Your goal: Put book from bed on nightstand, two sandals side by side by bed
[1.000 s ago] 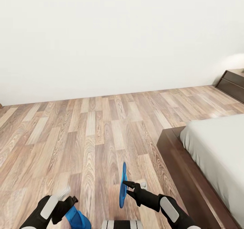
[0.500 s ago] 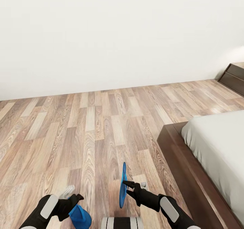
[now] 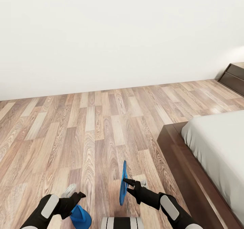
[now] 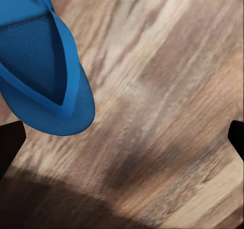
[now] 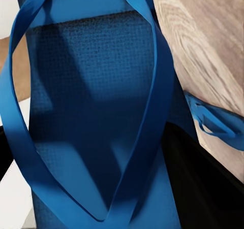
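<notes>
One blue sandal (image 3: pixel 81 216) lies flat on the wood floor (image 3: pixel 101 137) at the lower left, its toe end showing in the left wrist view (image 4: pixel 46 71). My left gripper (image 3: pixel 77 198) hovers just above and beyond it, open (image 4: pixel 122 137), with nothing between its fingertips (image 4: pixel 10 142). My right gripper (image 3: pixel 127 184) is shut on the other sandal (image 3: pixel 123 183), which hangs edge-on above the floor; its sole and straps show close up (image 5: pixel 91 112). The bed (image 3: pixel 220 147) with its dark frame (image 3: pixel 173 147) is to the right. A nightstand (image 3: pixel 235 75) stands at the far right wall. The book is out of view.
A plain white wall (image 3: pixel 118 36) runs across the back. Open plank floor stretches ahead and to the left between me and the wall. The bed frame's corner juts out ahead and to the right of my right gripper.
The view tilted a little at first. My left gripper has drifted slightly forward and right, off the sandal on the floor. The right arm and its sandal have stayed put.
</notes>
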